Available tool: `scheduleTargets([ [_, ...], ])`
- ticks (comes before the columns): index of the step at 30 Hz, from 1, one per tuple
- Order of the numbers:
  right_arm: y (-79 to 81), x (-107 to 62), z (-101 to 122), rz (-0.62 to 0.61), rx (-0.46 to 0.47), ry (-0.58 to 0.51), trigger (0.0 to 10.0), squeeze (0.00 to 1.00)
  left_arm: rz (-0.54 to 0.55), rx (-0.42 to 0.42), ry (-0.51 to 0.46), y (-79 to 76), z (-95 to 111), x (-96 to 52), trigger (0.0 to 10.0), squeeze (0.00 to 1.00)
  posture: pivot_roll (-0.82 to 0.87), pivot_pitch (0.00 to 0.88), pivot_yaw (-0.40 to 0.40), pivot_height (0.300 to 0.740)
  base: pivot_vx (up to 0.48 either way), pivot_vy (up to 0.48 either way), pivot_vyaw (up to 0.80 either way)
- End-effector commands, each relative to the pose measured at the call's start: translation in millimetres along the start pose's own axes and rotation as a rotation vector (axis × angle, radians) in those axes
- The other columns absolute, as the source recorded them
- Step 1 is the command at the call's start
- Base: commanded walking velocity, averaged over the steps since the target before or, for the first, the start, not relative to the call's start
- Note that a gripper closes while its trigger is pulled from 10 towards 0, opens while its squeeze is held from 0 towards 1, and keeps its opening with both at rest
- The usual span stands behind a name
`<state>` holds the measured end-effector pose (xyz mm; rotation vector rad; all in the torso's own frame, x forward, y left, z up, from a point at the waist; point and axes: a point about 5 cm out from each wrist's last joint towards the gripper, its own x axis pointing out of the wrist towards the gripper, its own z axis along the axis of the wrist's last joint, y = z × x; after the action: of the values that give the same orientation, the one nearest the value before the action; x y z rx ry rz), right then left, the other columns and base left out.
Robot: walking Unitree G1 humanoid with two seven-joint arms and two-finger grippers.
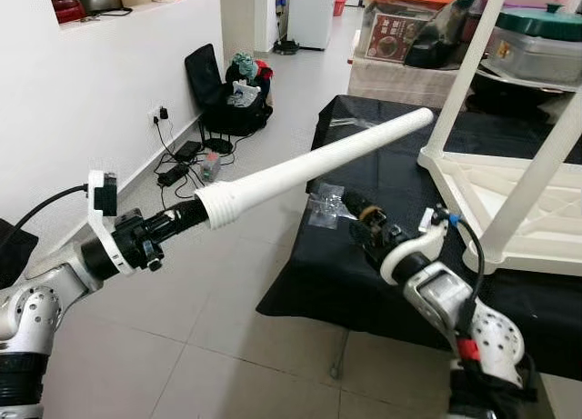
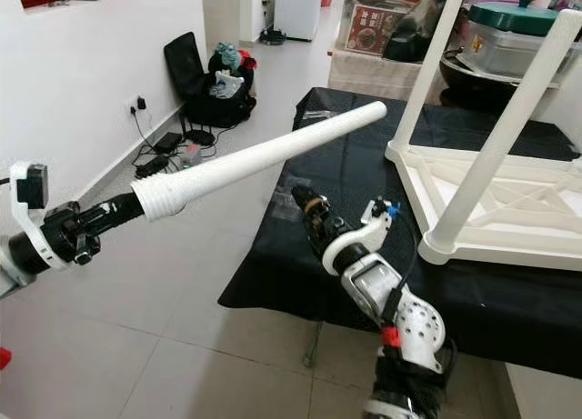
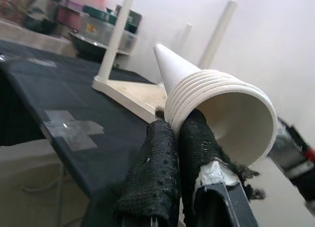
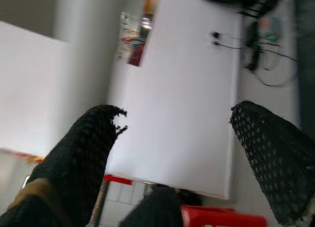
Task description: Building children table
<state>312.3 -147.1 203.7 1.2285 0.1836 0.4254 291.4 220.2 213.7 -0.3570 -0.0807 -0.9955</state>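
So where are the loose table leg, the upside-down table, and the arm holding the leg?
leg (image 1: 318, 165), left eye view, mid-shaft
table (image 1: 473, 184), left eye view, underside frame
left gripper (image 1: 177, 221), left eye view, fingertips at the leg's ribbed end

A black bag stands open on the tiled floor against the white wall, with clothes heaped on top; cables and a charger trail from a wall socket just beside it; a green-lidded pot sits on a far surface, near a printed box; a black cloth covers the worktop, with strips of clear tape stuck on it.
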Motion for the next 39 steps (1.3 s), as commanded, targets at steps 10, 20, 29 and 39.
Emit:
scheduleTargets([
  [10, 30.8, 2.6, -20, 0.098, -0.002, 0.085, 10.0, 0.0, -0.038, 0.009, 0.059, -0.2, -5, 4.3, 10.0, 0.0, 0.08, 0.0, -0.112, 0.74, 0.0, 0.0, 0.0],
  [20, 32.3, 3.0, -35, 0.096, 0.022, 0.139, 10.0, 0.0, -0.104, 0.006, 0.096, -7.6, -13, 15.1, 10.0, 0.0, 0.08, 0.0, -0.116, 0.74, 0.0, 0.0, 0.0],
  [29, 39.3, 11.6, -42, 0.099, 0.044, 0.167, 10.0, 0.0, -0.238, 0.014, 0.191, -23.4, -29, 32.0, 10.0, 0.0, 0.08, 0.0, -0.122, 0.74, 0.0, 0.0, 0.0],
  [39, 52.0, 14.8, -27, 0.078, 0.095, 0.056, 0.0, 0.0, -0.265, 0.027, 0.232, -26.1, -38, 33.3, 10.0, 0.0, 0.07, 0.0, -0.118, 0.74, 0.0, 0.0, 0.0],
])
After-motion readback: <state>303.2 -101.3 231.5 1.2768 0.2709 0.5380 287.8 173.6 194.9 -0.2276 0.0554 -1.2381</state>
